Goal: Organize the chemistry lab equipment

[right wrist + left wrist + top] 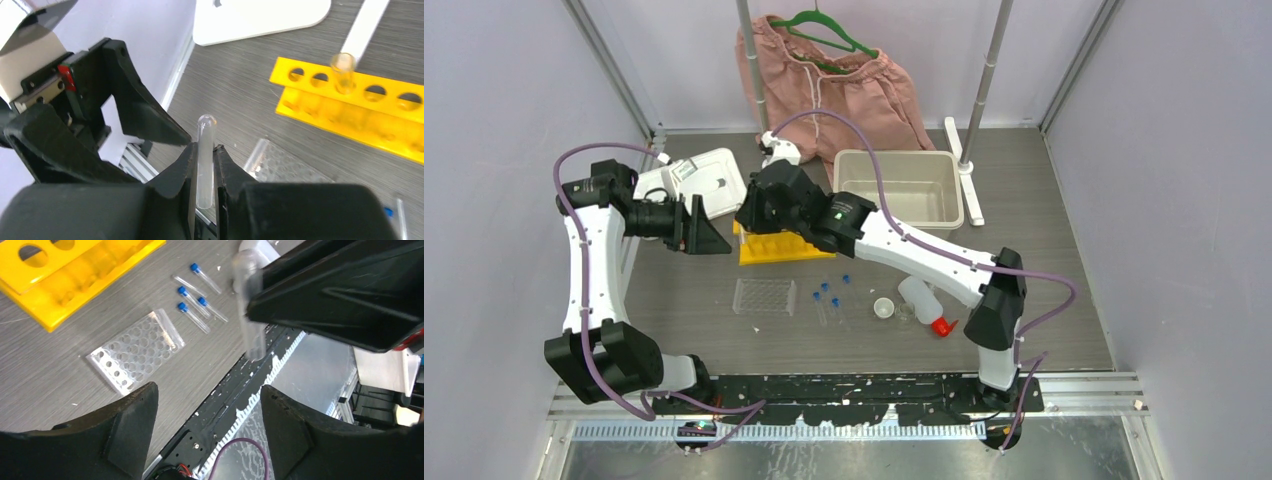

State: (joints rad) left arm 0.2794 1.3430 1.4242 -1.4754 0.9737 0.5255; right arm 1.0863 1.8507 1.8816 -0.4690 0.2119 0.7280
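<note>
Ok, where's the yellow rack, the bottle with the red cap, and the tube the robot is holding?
yellow rack [350, 120]: right wrist view, on its front wall.
red-capped bottle [921, 300]: top view, on its white body.
held tube [206, 135]: right wrist view, on its clear upper half.

The rack [774, 248] is bright yellow. The small tubes [825, 290] are clear with blue caps, and the grid tray [764, 296] is clear. The bottle [919, 298] is white with a red cap. At upper centre, the shorts [864, 90] are dusty pink and the hanger [829, 30] green. The table [1064, 270] is grey wood-grain. The large tube [205, 170] is clear, and the right gripper [204, 150] around it is black.
</note>
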